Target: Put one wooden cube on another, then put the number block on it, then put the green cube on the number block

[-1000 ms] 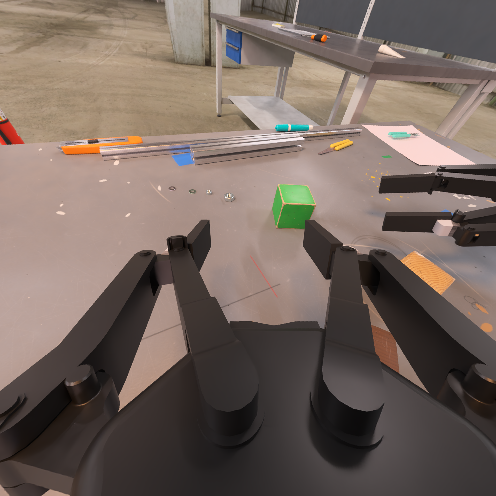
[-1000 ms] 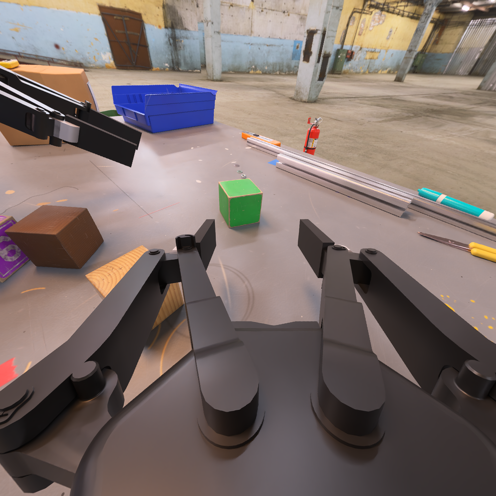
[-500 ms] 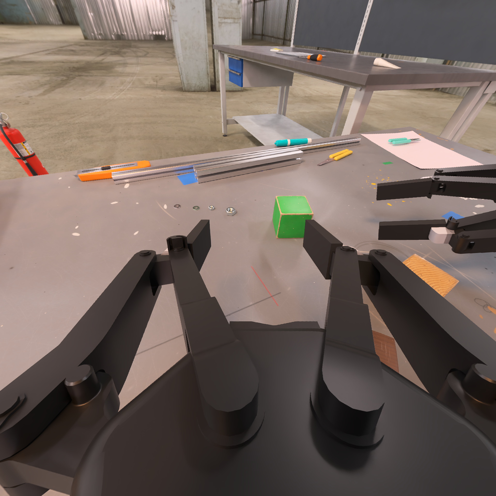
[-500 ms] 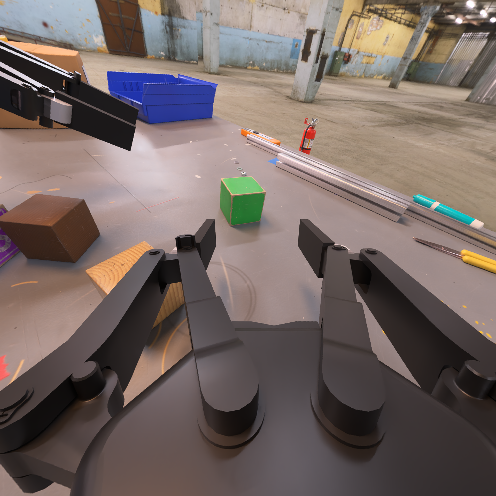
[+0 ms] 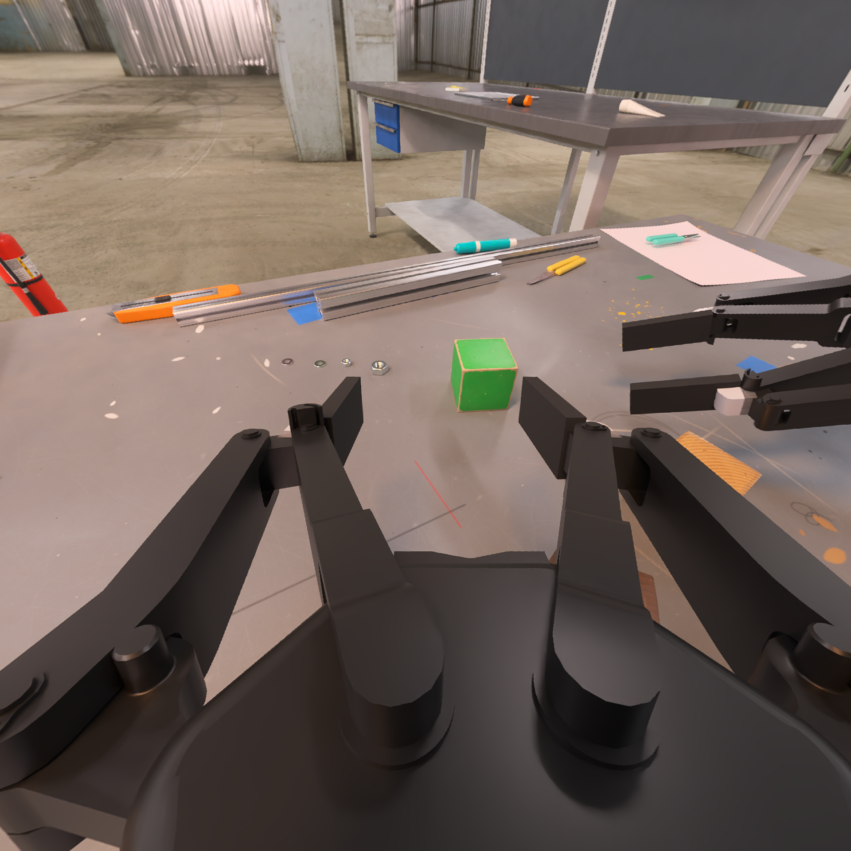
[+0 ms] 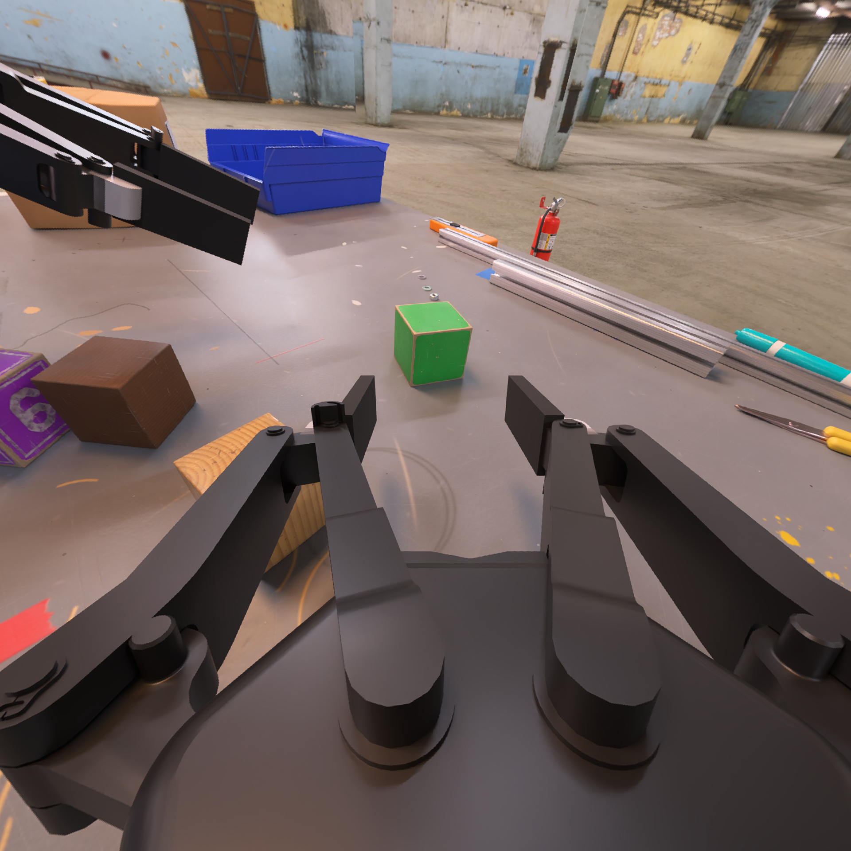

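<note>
The green cube [image 5: 483, 375] sits on the grey table, also in the right wrist view [image 6: 432, 343]. A dark brown wooden cube [image 6: 117, 389] lies left, touching or close beside the purple number block [image 6: 23, 410] at the left edge. A light wooden cube [image 6: 239, 465] lies partly hidden behind my right gripper's left finger; it also shows in the left wrist view [image 5: 718, 460]. My left gripper [image 5: 442, 414] is open and empty, above the table short of the green cube. My right gripper [image 6: 440, 414] is open and empty, just short of the green cube.
Aluminium rails [image 5: 368, 290], an orange utility knife [image 5: 175, 304], a teal marker [image 5: 483, 245], yellow-handled scissors [image 5: 559, 268] and small nuts [image 5: 378, 367] lie near the far edge. A pink sheet [image 5: 700, 258] lies far right. A blue bin [image 6: 304, 168] and a cardboard box [image 6: 119, 106] stand at the back.
The left wrist view has pulled back and tilted up a little, showing more floor beyond the table. The green cube sits farther off there. Both grippers stay open; no cube has moved.
</note>
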